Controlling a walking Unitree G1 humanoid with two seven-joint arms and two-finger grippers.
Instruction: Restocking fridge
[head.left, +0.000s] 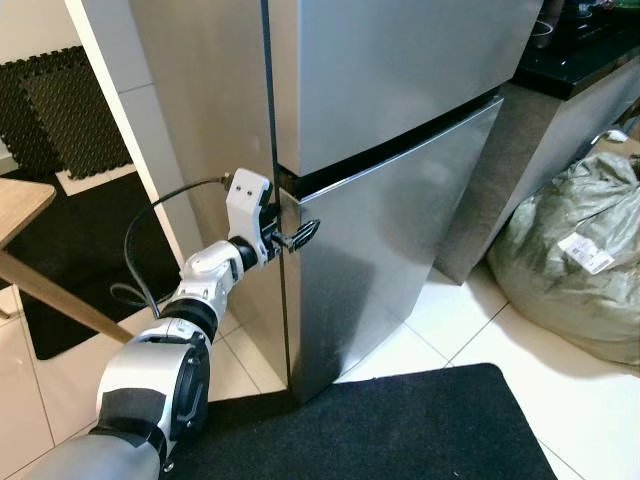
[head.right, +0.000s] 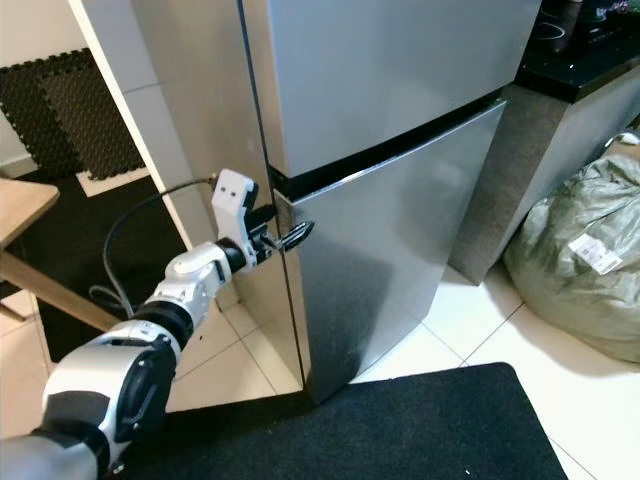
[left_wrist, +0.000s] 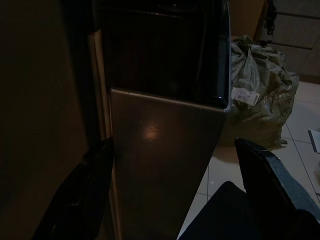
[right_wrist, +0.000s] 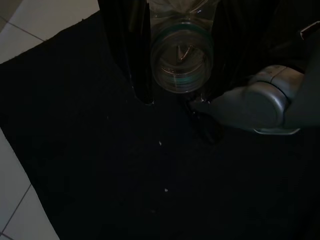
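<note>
Fridge (head.left: 400, 150) closed, both steel doors shut.
Left gripper (head.left: 296, 236) at lower door's (head.right: 390, 250) top left corner, fingers spread wide, holding nothing. Right gripper (right_wrist: 175, 97) clamped on clear bottle (right_wrist: 182, 60) above black mat (right_wrist: 125, 175).

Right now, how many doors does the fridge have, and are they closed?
2. The upper door and the lower door below it, both closed. The left claw is at the lower door's top left corner, by the gap between them.
</note>
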